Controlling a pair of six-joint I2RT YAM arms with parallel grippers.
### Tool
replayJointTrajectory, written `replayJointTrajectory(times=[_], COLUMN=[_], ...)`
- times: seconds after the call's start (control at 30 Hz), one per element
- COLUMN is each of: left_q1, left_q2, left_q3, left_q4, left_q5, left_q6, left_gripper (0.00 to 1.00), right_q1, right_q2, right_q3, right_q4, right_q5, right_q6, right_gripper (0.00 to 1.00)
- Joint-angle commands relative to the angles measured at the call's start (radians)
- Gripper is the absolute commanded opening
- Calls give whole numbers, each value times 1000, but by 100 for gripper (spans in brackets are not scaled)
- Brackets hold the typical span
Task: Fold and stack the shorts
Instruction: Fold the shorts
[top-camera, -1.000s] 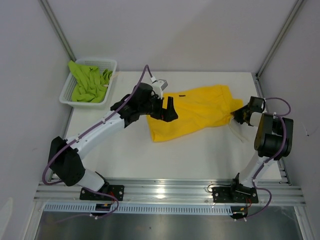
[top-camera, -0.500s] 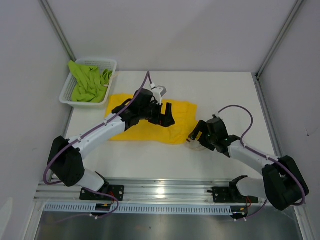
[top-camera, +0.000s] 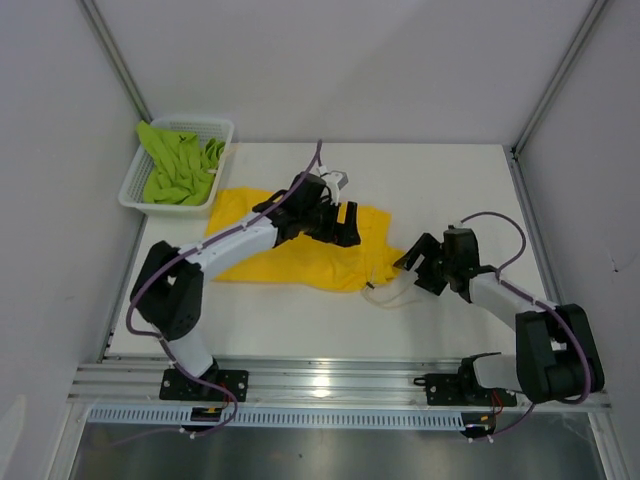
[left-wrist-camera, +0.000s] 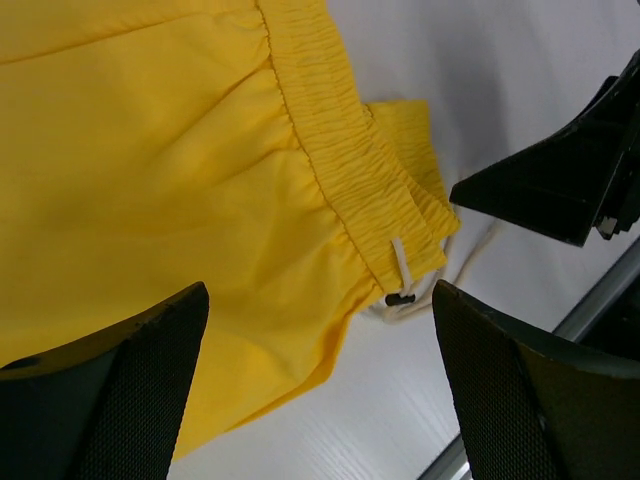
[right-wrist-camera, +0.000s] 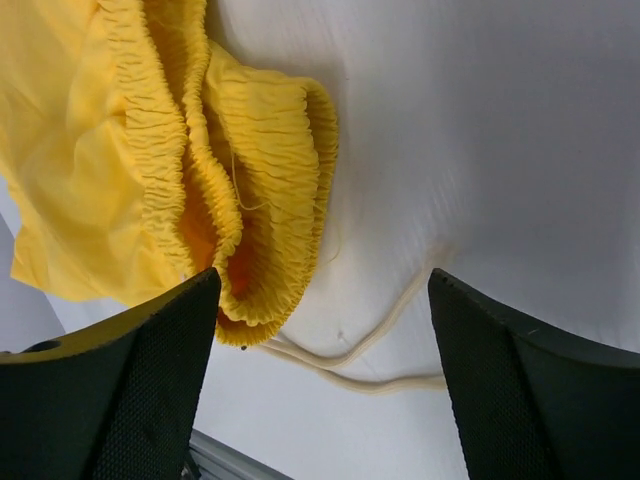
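Observation:
The yellow shorts (top-camera: 285, 255) lie crumpled across the middle of the table, with the elastic waistband (right-wrist-camera: 250, 150) at their right end. The white drawstring (top-camera: 385, 295) trails off that end onto the table. My left gripper (top-camera: 347, 224) hovers open over the right part of the yellow shorts (left-wrist-camera: 150, 180), holding nothing. My right gripper (top-camera: 416, 259) is open just right of the waistband, above the loose drawstring (right-wrist-camera: 380, 352), and touches neither. The lime green shorts (top-camera: 178, 168) lie bunched in the basket at the back left.
The white mesh basket (top-camera: 200, 123) stands at the back left corner of the table. The table's metal rail runs along the near edge by the arm bases. Bare white tabletop (top-camera: 470, 190) lies right of the yellow shorts.
The yellow shorts have been carried left from the table's right side. My right gripper has let go of the waistband, opened and drawn back a little right. My left gripper has shifted slightly right.

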Motion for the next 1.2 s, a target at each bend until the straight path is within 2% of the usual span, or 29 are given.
replayJointTrajectory(times=[0.0,0.3,0.43,0.63,0.67,0.73,0.93,1.17], left_q1=[2,-37,-68,-114,-125,-137,-149,-149], left_q2=[76,272,381,487,516,548,648,668], left_q3=[121,394,581,722,745,797,834,840], left_q4=[-11,-146,-259,-339,-348,-364,-416,-448], left_q5=[-5,-64,-142,-200,-202,-214,-336,-475], left_q6=[7,16,30,30,29,24,-34,-62], left_gripper=[94,96,96,96,96,96,93,86], right_q1=[-18,-6,-15,-41,-41,-36,-7,51], right_q2=[69,273,337,385,395,409,412,363], right_q3=[15,89,95,103,106,113,84,52], right_q4=[115,226,270,304,323,335,378,386], right_q5=[-97,-95,-74,-54,-60,-73,-77,-21], right_q6=[13,69,84,67,64,61,64,63], right_gripper=[83,60,47,41,36,32,10,1])
